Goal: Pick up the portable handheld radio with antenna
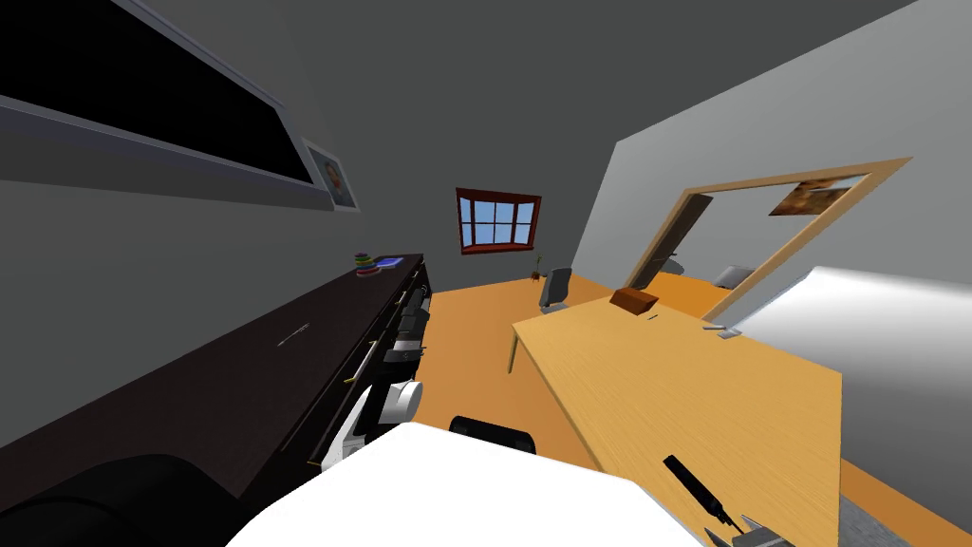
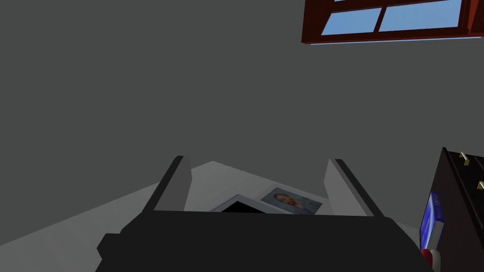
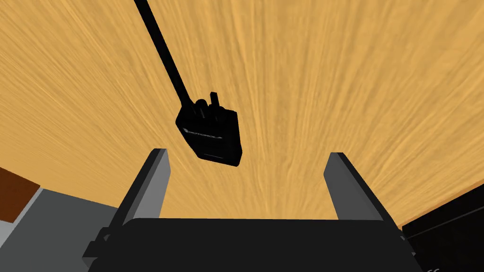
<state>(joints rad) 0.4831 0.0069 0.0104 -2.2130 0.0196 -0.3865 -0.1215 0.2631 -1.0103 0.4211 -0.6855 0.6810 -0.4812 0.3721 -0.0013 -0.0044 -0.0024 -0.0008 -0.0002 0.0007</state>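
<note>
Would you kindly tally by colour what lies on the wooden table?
Black: 1, the radio
Brown: 1, the box
Grey: 1, the corner bit
Dark, too small to name: 1, the sliver by the box
Total: 4

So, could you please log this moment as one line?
right gripper: open, aimed at radio | radio: flat on wooden table | left gripper: open, empty

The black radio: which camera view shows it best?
The right wrist view: the radio, antenna included, lies large on the wooden table, just beyond the right gripper, jaws open. The head view shows it small, on the table's near end. The left wrist view faces elsewhere.
</note>
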